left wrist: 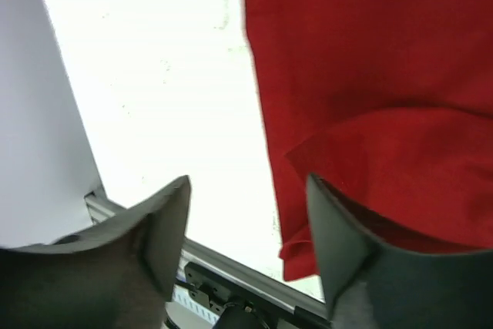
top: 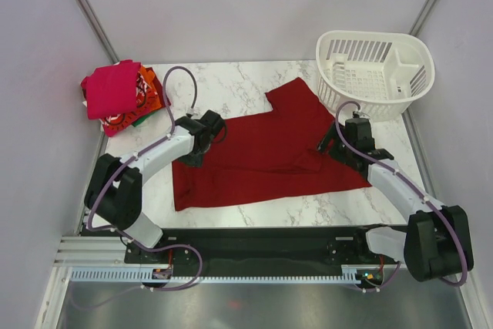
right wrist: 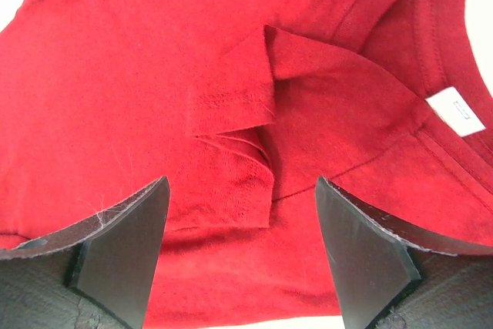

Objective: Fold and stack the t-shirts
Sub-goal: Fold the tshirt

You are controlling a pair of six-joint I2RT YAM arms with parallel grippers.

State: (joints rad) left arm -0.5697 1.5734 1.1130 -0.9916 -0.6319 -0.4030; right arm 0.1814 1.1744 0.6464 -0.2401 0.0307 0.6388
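Note:
A plain dark red t-shirt (top: 262, 152) lies spread on the marble table, one sleeve pointing to the back. My left gripper (top: 206, 130) is open and empty over the shirt's left edge; the left wrist view shows that edge (left wrist: 370, 113) with a folded-over flap. My right gripper (top: 333, 144) is open and empty over the shirt's right side. The right wrist view shows a crumpled sleeve fold (right wrist: 239, 113) between the fingers and the white neck label (right wrist: 456, 112). A stack of folded t-shirts (top: 115, 94), magenta-pink on top, orange and red below, sits at the back left corner.
A white slotted plastic basket (top: 375, 73) stands at the back right, close behind my right gripper. Grey walls close in the table on the left, right and back. The black rail with the arm bases runs along the near edge.

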